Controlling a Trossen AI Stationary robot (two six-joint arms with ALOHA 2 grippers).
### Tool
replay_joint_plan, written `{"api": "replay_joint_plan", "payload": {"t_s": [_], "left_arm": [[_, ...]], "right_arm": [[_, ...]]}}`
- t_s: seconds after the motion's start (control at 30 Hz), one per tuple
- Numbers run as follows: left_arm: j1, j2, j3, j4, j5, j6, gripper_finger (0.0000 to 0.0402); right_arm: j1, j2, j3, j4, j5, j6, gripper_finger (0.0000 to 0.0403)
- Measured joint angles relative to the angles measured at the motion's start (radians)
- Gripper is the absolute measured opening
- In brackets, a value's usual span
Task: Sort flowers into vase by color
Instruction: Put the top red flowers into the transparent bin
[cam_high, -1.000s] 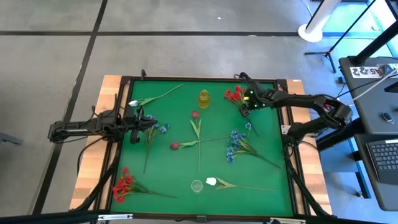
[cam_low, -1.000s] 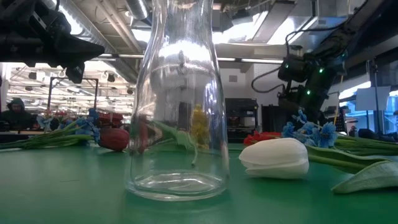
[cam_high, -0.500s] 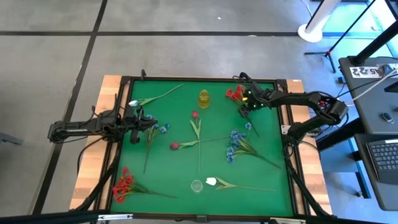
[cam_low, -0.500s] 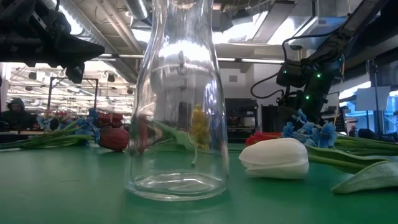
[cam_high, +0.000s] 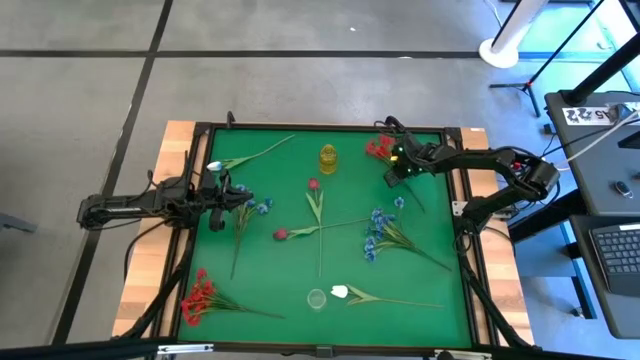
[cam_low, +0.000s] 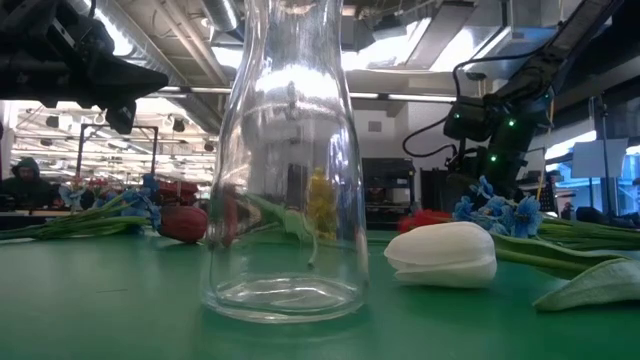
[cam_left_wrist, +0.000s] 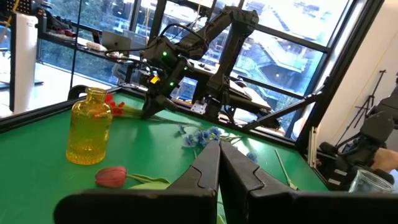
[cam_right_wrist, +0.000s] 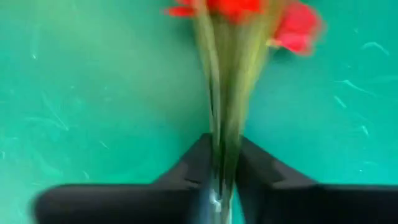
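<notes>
Green felt-topped table (cam_high: 290, 290) in a wooden frame, grey concrete floor around it, glass-walled workshop behind.

Progress: sorting looks barely begun. Neither the yellow glass vase (cam_high: 328, 158) at the far edge nor the clear glass vase (cam_high: 317, 298) at the near edge holds a stem; every flower lies on the felt or in a gripper.

Left to right:
- Second red cluster stem (cam_high: 200, 295), near-left corner, untouched.
- Left gripper (cam_high: 228, 198) hangs at the left side of the table, fingers pressed together and empty in its wrist view. A blue cluster stem (cam_high: 250, 208) lies just beside it.
- Two dark red tulip buds (cam_high: 312, 185) lie mid-table, stalks crossing.
- White tulip bud (cam_high: 340, 292) touches or nearly touches the clear vase.
- Larger blue cluster bunch (cam_high: 378, 232), right of centre.
- Right gripper (cam_high: 392, 172), far-right area: fingers clamped narrow on the green stalks of the red cluster flower (cam_right_wrist: 239, 7), blooms just ahead of the fingertips. The yellow vase stands near, to its left.
</notes>
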Motion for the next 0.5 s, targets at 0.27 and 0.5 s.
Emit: {"api": "replay_joint_plan", "payload": {"t_s": [0.27,0.5], "left_arm": [[0.000,0.000,0.000,0.000,0.000,0.000,0.0000],[0.000,0.000,0.000,0.000,0.000,0.000,0.0000]], "right_arm": [[0.000,-0.066,0.041,-0.093,-0.068,0.045,0.0029],[0.025,-0.208,0.218,-0.196,-0.078,0.076,0.0016]]}}
